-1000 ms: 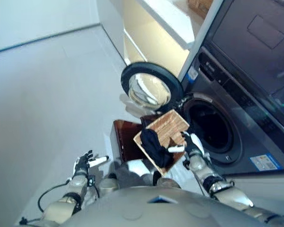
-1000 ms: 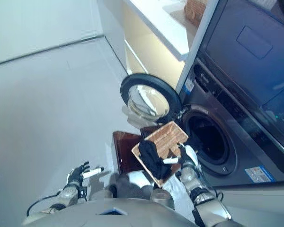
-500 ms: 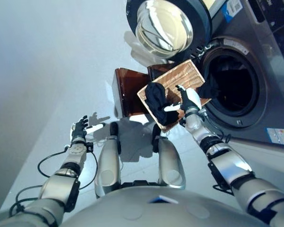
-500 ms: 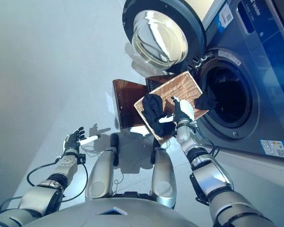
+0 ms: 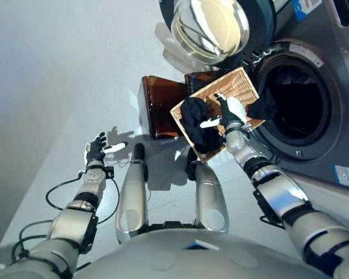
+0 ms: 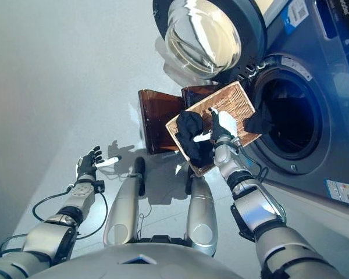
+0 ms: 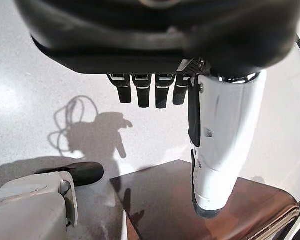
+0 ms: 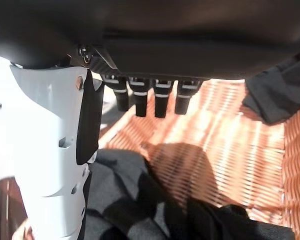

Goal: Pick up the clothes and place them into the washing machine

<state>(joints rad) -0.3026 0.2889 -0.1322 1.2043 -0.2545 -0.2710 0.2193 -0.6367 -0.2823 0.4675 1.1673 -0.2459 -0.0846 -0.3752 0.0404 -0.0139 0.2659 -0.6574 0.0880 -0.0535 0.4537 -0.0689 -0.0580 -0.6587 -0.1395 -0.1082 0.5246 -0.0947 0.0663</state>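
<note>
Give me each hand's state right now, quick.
Left hand: open, empty, over the floor.
Right hand: open, holding nothing, above the basket and dark clothes.

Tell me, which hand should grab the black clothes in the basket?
Probably the right hand: it hovers open over the basket, beside the black clothes. The left hand is open too, off over the floor.
</note>
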